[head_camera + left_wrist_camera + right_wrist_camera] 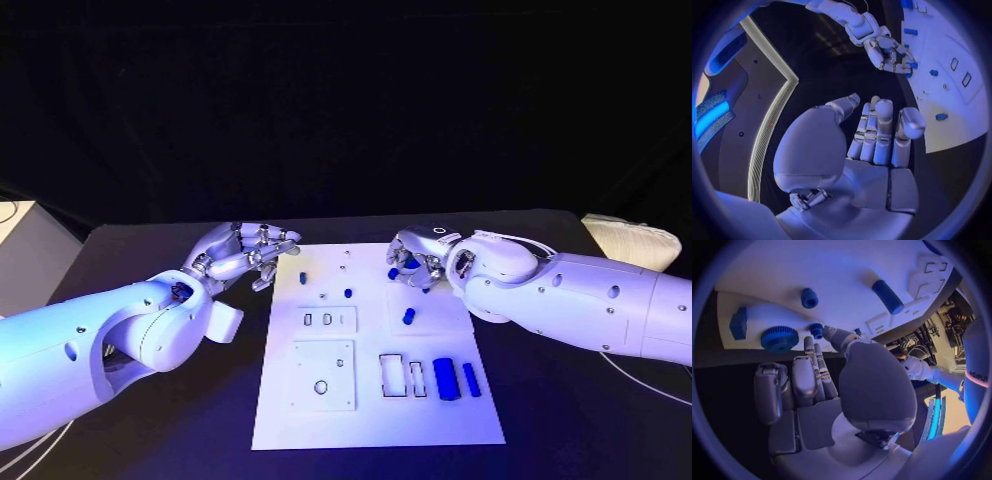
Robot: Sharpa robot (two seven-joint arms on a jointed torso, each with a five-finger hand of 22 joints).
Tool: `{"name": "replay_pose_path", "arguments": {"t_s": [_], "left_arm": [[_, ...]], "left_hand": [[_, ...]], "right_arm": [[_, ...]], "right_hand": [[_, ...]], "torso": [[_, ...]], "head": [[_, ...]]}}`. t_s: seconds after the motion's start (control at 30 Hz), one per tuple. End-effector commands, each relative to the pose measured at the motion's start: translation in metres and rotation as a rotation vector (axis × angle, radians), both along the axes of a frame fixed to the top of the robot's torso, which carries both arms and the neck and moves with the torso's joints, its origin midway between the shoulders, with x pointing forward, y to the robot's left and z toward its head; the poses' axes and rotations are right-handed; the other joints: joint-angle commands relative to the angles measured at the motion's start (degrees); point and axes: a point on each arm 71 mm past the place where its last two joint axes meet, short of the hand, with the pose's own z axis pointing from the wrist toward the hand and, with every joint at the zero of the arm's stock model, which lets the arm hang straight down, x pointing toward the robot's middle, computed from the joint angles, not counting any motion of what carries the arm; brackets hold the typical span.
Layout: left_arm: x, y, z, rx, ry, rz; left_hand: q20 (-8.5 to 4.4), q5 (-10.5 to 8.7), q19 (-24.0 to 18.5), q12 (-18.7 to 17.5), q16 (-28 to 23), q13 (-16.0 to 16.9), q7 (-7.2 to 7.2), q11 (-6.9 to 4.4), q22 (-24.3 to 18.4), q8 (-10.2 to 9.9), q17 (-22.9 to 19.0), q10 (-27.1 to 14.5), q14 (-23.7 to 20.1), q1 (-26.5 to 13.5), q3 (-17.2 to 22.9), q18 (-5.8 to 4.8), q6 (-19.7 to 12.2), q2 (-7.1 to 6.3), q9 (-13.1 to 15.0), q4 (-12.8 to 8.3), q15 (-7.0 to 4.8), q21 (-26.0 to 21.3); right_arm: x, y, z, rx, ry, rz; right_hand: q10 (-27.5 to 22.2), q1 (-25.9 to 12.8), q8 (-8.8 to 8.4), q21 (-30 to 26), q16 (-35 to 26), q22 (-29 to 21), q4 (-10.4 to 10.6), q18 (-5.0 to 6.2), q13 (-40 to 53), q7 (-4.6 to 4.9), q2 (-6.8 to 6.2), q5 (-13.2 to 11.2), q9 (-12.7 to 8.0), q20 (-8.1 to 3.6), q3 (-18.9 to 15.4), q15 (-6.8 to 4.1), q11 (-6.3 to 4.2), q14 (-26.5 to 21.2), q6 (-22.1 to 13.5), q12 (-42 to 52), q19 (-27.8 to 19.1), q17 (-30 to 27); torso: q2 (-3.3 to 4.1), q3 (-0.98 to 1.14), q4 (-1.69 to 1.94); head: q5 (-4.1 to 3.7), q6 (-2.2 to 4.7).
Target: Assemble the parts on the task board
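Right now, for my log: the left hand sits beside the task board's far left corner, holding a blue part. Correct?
No: the left wrist view shows the left hand holding nothing; it is beside the far left corner of the task board.

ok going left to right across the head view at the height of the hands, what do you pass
left hand → small blue part by the task board's left edge → right hand, over the board's far right part

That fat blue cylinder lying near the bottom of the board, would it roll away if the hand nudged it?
Probably. The cylinder lies on its round side on the flat board, so a sideways nudge would likely roll it. It looks rigid and smooth, so it may slip in the fingers. Pushed endwise, it should slide.
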Motion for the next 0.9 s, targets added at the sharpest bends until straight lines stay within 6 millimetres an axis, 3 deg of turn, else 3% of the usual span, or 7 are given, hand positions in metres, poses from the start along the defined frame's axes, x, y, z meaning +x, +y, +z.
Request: {"name": "replay_pose_path", "arguments": {"t_s": [0.03, 0.3, 0.47, 0.73, 0.77, 0.9], "left_arm": [[-0.001, -0.0026, 0.0007, -0.003, 0.003, -0.031], [-0.0008, -0.0032, 0.0, 0.0, 0.01, -0.036], [-0.0007, -0.0027, -0.0004, 0.002, 0.014, -0.037], [-0.0007, -0.0025, -0.0008, 0.005, 0.018, -0.04], [-0.0005, -0.0024, -0.0009, 0.007, 0.018, -0.04], [-0.0001, -0.0019, -0.0013, 0.011, 0.018, -0.04]], "left_hand": [[-0.02, 0.13, 0.5, 0.2, 0.4, 0.1, -0.08, 0.01, 0.1, 0.2, 0.0, 0.2, 0.3, -0.3, 0.0, -0.73, -0.4, -0.43, 0.1, -0.2, -0.02, 0.3], [-0.02, 0.14, 0.5, 0.3, 0.4, 0.2, -0.09, 0.01, 0.2, 0.2, 0.0, 0.2, 0.2, -0.3, 0.0, -0.74, -0.5, -0.31, 0.1, -0.2, -0.02, 0.4], [-0.03, 0.14, 0.4, 0.3, 0.3, 0.2, -0.09, 0.0, 0.2, 0.2, 0.0, 0.1, 0.2, -0.2, 0.1, -0.73, -0.5, -0.27, 0.1, -0.3, -0.03, 0.4], [-0.03, 0.13, 0.4, 0.3, 0.3, 0.3, -0.08, 0.0, 0.2, 0.3, -0.1, 0.0, 0.1, -0.1, 0.1, -0.73, -0.6, -0.24, 0.2, -0.4, -0.03, 0.4], [-0.04, 0.13, 0.4, 0.3, 0.2, 0.3, -0.08, 0.0, 0.2, 0.3, -0.1, 0.0, 0.1, 0.0, 0.2, -0.73, -0.6, -0.23, 0.2, -0.5, -0.04, 0.5], [-0.04, 0.13, 0.4, 0.4, 0.3, 0.4, -0.07, 0.0, 0.2, 0.3, -0.1, 0.0, 0.1, 0.1, 0.2, -0.72, -0.7, -0.23, 0.2, -0.5, -0.03, 0.5]], "right_arm": [[0.0, 0.0002, -0.0013, -0.027, -0.001, -0.001], [0.0003, 0.003, -0.0018, -0.028, 0.001, 0.004], [0.0008, 0.0039, -0.0023, -0.03, 0.003, 0.003], [0.0011, 0.0054, -0.0024, -0.024, -0.005, -0.006], [0.0011, 0.0054, -0.0024, -0.024, -0.006, -0.009], [0.0012, 0.0053, -0.0025, -0.027, -0.01, -0.019]], "right_hand": [[-0.2, -0.5, 0.11, 0.2, 0.4, 4.7, 0.2, -0.4, 0.0, -0.33, 0.1, 0.0, 0.1, 0.31, -0.4, 0.25, -0.1, 1.8, 0.2, -0.1, 1.5, 0.1], [0.3, -0.4, 0.42, 0.3, 0.8, 4.9, 0.6, -0.43, 0.2, -0.5, 0.61, 0.3, 0.4, 0.26, -0.4, 0.16, -0.24, 1.8, 0.8, 0.1, 1.6, 0.1], [1.0, -0.1, 0.86, 0.5, 1.2, 5.3, 0.9, -0.48, 0.3, -0.72, 1.24, 0.4, 0.8, 0.15, 0.0, 0.0, -0.46, 1.7, 1.5, 0.1, 1.7, 0.1], [2.4, 0.2, 1.88, 0.9, 1.7, 5.8, 1.2, -0.58, 0.4, -1.24, 1.93, 1.5, 1.7, -0.14, 0.6, -0.35, -0.9, 1.6, 3.0, 0.2, 1.9, -0.1], [2.8, 0.2, 2.22, 0.9, 1.7, 5.9, 1.4, -0.59, 0.5, -1.43, 2.05, 3.1, 2.1, -0.25, 0.8, -0.55, -0.95, 1.5, 3.4, 0.2, 1.9, -0.3], [3.8, 0.6, 3.03, 1.0, 2.0, 6.1, 1.2, -0.63, 0.6, -1.67, 2.43, 5.3, 3.0, -0.5, 1.2, -0.75, -1.36, 1.5, 4.3, 0.2, 2.0, -0.4]], "torso": [[0.22, -0.04, 0.04], [0.45, -0.14, 0.17], [0.49, -0.05, 0.25], [0.6, -0.07, 0.28], [0.61, -0.03, 0.28], [0.67, 0.01, 0.24]], "head": [[-0.14, 0.03], [-0.22, -0.37], [-0.29, -0.35], [-0.31, -0.68], [-0.31, -0.72], [-0.25, -0.83]]}}
